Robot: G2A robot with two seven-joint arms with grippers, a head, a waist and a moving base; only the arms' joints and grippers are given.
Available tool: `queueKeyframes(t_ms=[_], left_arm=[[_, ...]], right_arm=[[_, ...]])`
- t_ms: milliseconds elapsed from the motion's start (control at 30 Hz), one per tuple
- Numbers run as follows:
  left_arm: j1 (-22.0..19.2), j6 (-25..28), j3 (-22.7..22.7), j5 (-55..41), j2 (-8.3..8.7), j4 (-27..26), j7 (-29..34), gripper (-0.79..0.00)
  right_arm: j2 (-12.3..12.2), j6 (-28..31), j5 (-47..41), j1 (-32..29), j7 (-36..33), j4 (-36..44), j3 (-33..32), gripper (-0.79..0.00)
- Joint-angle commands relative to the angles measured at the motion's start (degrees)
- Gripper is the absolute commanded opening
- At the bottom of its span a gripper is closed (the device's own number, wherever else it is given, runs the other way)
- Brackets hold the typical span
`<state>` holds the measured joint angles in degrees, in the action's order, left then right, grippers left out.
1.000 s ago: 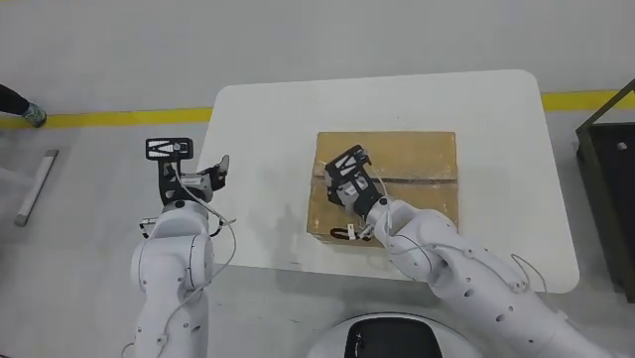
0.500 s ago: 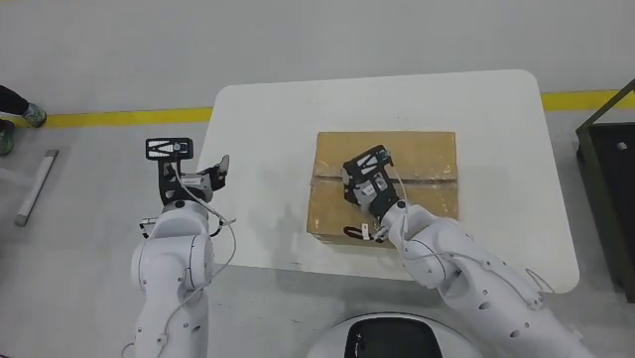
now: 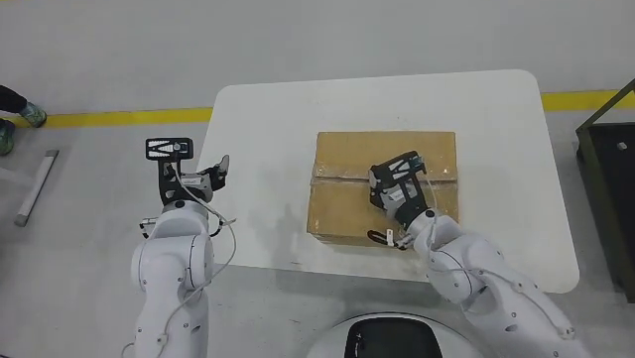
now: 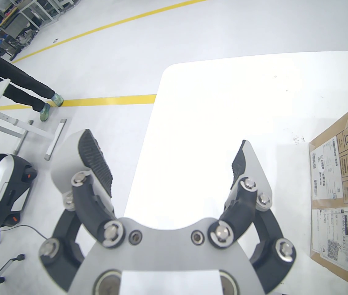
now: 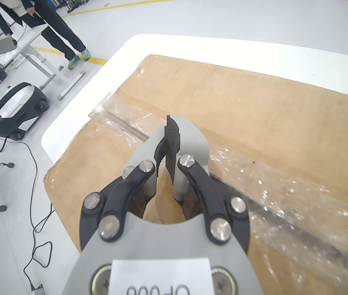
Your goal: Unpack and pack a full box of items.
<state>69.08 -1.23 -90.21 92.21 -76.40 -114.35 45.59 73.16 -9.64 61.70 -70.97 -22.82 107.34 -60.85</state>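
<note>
The plain brown rectangular cardboard box [image 3: 347, 160], at frame centre, carries a clear glossy tape strip [image 5: 278, 179] and white black-printed labels [image 4: 327, 167]; the rounded counter [image 3: 268, 130] is white.

Both arms are glossy white with rounded shells. The left arm [image 3: 171, 259] has a thin cable [image 3: 227, 231] looping beside it, as does the right arm [image 3: 486, 279]. The left gripper [image 4: 164, 151] and right gripper [image 5: 169, 130] share a build: silver-grey palm plate [image 4: 164, 241], black linkages [image 4: 92, 201], round silver screws [image 4: 111, 232], and grey fingers [image 4: 255, 167] faced with black ribbed pads [image 4: 95, 161]. The right also bears a white printed label [image 5: 161, 274].
</note>
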Motion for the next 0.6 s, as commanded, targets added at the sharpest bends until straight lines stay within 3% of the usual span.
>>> queueKeyframes(t_ms=[0, 567], left_arm=[[0.0, 0.0, 0.0, 0.0, 0.0, 0.0, 0.0, 0.0], [0.0, 0.0, 0.0, 0.0, 0.0, 0.0, 0.0, 0.0]], right_arm=[[-0.2, -0.02, 0.21, -1.46, -0.29, 1.37, -1.3, -0.785], [-1.33, -0.9, -1.23, -11.75, -0.78, 10.04, -12.19, -0.785]])
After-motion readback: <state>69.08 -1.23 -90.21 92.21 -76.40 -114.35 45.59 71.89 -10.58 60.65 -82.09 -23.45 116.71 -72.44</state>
